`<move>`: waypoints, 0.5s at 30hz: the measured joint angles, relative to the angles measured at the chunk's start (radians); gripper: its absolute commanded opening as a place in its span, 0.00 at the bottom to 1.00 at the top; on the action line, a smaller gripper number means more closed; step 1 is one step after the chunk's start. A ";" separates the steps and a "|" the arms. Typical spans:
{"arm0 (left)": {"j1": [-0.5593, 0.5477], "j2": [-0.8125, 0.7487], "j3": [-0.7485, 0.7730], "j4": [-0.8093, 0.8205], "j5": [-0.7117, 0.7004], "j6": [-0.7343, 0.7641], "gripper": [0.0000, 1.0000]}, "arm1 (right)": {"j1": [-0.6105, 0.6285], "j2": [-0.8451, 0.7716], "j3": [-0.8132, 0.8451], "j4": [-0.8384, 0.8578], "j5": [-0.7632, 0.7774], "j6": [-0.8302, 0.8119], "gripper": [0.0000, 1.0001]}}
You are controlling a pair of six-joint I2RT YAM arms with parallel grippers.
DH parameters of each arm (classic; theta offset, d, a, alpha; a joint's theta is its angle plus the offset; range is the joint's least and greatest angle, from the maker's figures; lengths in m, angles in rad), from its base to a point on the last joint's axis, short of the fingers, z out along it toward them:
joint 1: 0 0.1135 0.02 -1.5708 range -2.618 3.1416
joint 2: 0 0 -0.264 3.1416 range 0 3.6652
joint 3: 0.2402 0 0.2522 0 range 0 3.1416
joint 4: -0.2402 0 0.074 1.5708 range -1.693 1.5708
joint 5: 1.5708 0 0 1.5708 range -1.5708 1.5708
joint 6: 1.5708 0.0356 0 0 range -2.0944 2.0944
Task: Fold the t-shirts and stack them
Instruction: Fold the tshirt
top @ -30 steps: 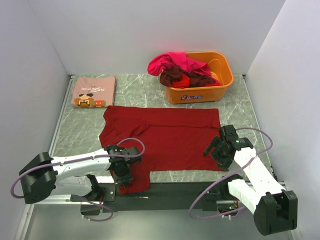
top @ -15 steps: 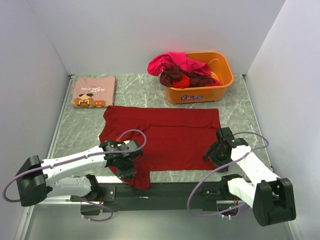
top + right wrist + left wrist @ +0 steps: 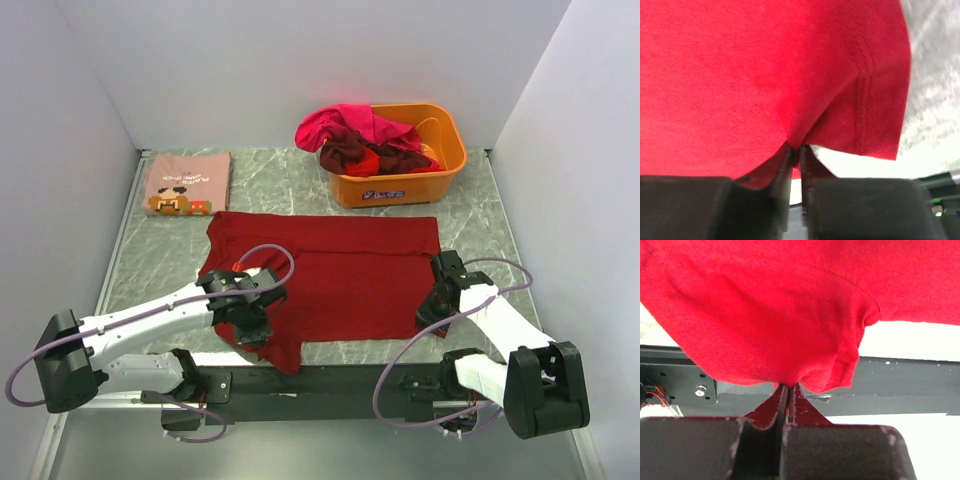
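Observation:
A plain dark red t-shirt (image 3: 340,270) lies spread across the middle of the table. My left gripper (image 3: 252,328) is shut on its near left sleeve, and a fold of the red cloth (image 3: 765,330) bunches out from between the pinched jaws (image 3: 786,390). Over at the shirt's near right corner, my right gripper (image 3: 433,312) is shut on the hem (image 3: 860,110), with cloth drawn into the jaws (image 3: 796,150). A folded dusty pink t-shirt (image 3: 186,183) with a pixel-art print lies at the far left. More t-shirts (image 3: 355,138), magenta, maroon and red, are heaped in the orange tub (image 3: 440,170).
The orange tub stands at the far right against the back wall. White walls close the table on the left, right and far sides. A dark rail (image 3: 340,380) runs along the near edge between the arm bases, and the shirt's left sleeve hangs over it.
My right gripper has moved in onto the shirt's near right corner and shut on it. My left gripper, still shut on the sleeve, has drawn it up and away from the near edge.

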 measured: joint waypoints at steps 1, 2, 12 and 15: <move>0.008 0.001 0.000 0.001 0.000 0.005 0.01 | 0.000 -0.001 0.000 0.008 0.000 -0.001 0.06; 0.020 0.001 0.000 0.003 0.000 0.013 0.01 | 0.000 0.000 0.000 0.015 0.000 -0.006 0.06; 0.158 0.016 0.038 0.080 0.032 0.135 0.01 | 0.000 0.042 0.045 0.025 0.005 -0.066 0.07; 0.201 0.032 0.071 0.100 0.034 0.179 0.01 | 0.000 0.055 0.099 0.011 0.006 -0.087 0.07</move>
